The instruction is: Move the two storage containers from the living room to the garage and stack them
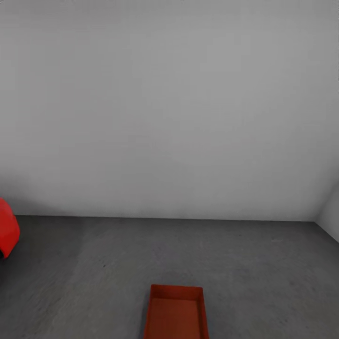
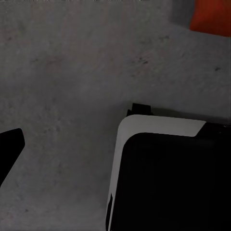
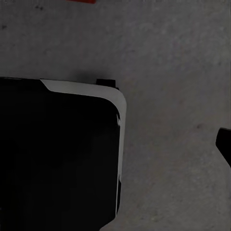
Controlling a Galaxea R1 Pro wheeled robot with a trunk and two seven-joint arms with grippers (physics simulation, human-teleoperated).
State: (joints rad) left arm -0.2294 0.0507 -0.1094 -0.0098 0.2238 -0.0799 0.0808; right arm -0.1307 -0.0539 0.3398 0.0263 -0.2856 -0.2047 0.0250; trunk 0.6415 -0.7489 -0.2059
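Observation:
One orange-red storage container (image 1: pixel 176 313) sits on the dark grey garage floor (image 1: pixel 245 263), straight ahead and close, its near end cut off by the picture's lower edge. It is open-topped and looks empty. A corner of the container (image 2: pixel 211 17) also shows in the left wrist view, and a thin red strip of it (image 3: pixel 79 1) in the right wrist view. One dark fingertip (image 2: pixel 9 147) of my left gripper hangs over bare floor, as does one fingertip (image 3: pixel 225 144) of my right gripper. Both are well apart from the container and hold nothing.
A bare white-grey wall (image 1: pixel 169 117) closes the room ahead, with a corner at the far right. The red car's rounded end (image 1: pixel 7 233) juts in at the left edge. My black and white base (image 2: pixel 168 178) (image 3: pixel 57 154) shows under both wrists.

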